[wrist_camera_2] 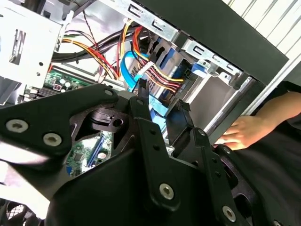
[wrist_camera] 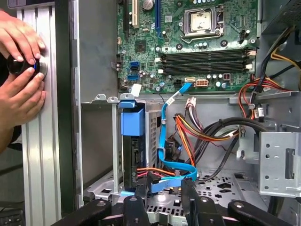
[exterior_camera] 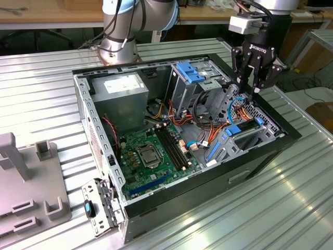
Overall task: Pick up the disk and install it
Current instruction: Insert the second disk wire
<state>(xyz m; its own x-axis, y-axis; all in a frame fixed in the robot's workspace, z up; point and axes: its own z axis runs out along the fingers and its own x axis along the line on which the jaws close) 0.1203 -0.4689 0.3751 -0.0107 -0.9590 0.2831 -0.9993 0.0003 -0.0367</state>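
Pincer hovering over the drive bay, disk already seated in the case

Open computer case (exterior_camera: 291, 136) lies on the ribbed metal worktop (exterior_camera: 47, 99), motherboard (exterior_camera: 151, 151) exposed. The disk (wrist_camera: 133, 141), in its blue carrier, sits upright in the metal bay at the case's edge, orange and blue cables just beside it. Above the bay hangs the pincer (exterior_camera: 253, 86), fingers (wrist_camera: 141, 190) parted and holding nothing. In the first wrist view, a person's hands (wrist_camera: 21, 70) hold a round black device outside the case.
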